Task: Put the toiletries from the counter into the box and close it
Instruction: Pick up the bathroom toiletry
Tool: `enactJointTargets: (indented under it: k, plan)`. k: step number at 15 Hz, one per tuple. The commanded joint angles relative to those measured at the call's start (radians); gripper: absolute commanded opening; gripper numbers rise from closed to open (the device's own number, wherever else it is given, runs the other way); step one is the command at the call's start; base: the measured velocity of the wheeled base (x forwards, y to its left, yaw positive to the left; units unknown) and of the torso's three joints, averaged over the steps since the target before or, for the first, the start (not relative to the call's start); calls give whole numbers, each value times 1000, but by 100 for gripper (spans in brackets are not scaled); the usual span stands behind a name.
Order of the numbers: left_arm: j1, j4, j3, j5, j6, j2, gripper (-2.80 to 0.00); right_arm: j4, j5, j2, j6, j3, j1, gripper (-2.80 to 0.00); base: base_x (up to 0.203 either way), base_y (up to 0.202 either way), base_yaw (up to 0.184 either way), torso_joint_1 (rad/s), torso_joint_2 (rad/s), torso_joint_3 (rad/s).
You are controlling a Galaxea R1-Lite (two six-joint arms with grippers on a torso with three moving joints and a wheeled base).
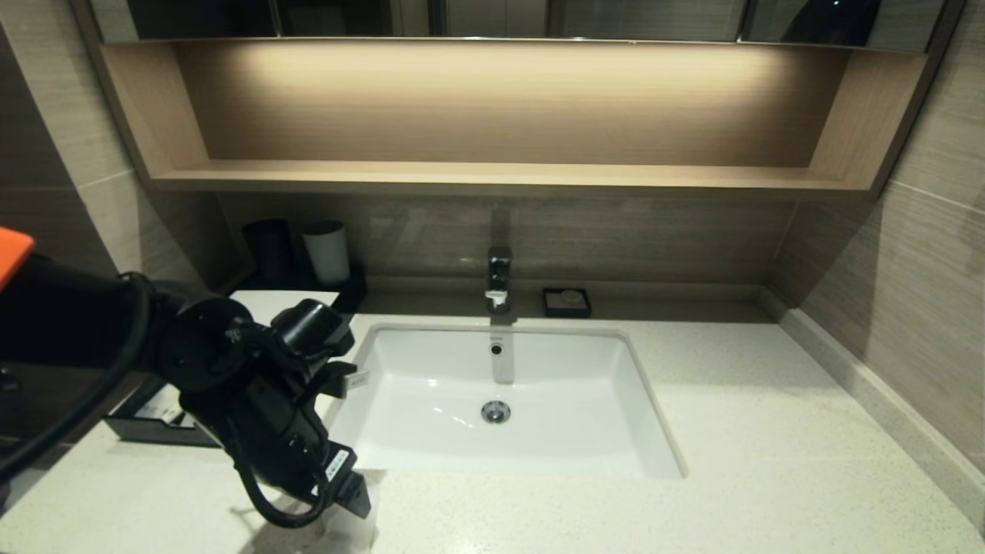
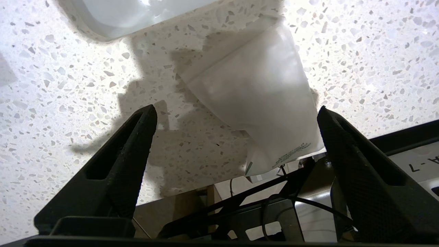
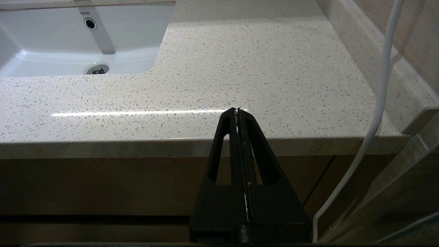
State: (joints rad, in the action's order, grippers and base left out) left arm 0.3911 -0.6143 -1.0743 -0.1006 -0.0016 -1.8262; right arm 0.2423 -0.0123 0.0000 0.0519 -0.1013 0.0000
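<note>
A small flat translucent white sachet (image 2: 255, 99) lies on the speckled counter (image 2: 68, 103) at its front edge, one end sticking out past the edge. In the head view it shows faintly (image 1: 355, 529) under my left gripper (image 1: 348, 486). My left gripper (image 2: 236, 111) hangs just above it, open and empty, one finger on each side of the sachet. The black box (image 1: 146, 425) with its white top panel (image 1: 281, 302) stands at the far left, mostly behind my left arm. The long slim packets are out of view. My right gripper (image 3: 237, 111) is shut and empty, parked above and out in front of the counter's front edge.
The white sink (image 1: 504, 400) with its tap (image 1: 499, 278) is set into the middle of the counter. A black soap dish (image 1: 566, 302) sits behind it. A dark cup (image 1: 268, 248) and a pale cup (image 1: 326, 252) stand at the back left. A white cable (image 3: 377, 113) hangs by my right gripper.
</note>
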Motion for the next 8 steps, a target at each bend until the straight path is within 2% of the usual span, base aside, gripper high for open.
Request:
enactJointTargets:
  k: [1, 5, 6, 7, 8]
  plan:
    - [-1, -2, -1, -16, 25, 1, 0, 2, 0, 0, 0, 0, 0, -280, 0, 0, 0, 0, 0, 0]
    - [-1, -15, 18, -36, 61, -15, 0, 2, 0, 0, 0, 0, 0, -280, 0, 0, 0, 0, 0, 0]
    - [-1, -8, 31, -34, 65, -19, -134, 2, 0, 0, 0, 0, 0, -280, 0, 0, 0, 0, 0, 0]
    - [-2, -3, 38, -34, 76, -24, -280, 2, 0, 0, 0, 0, 1, -280, 0, 0, 0, 0, 0, 0]
    - [-3, -4, 42, -34, 90, -27, -280, 2, 0, 0, 0, 0, 0, -280, 0, 0, 0, 0, 0, 0]
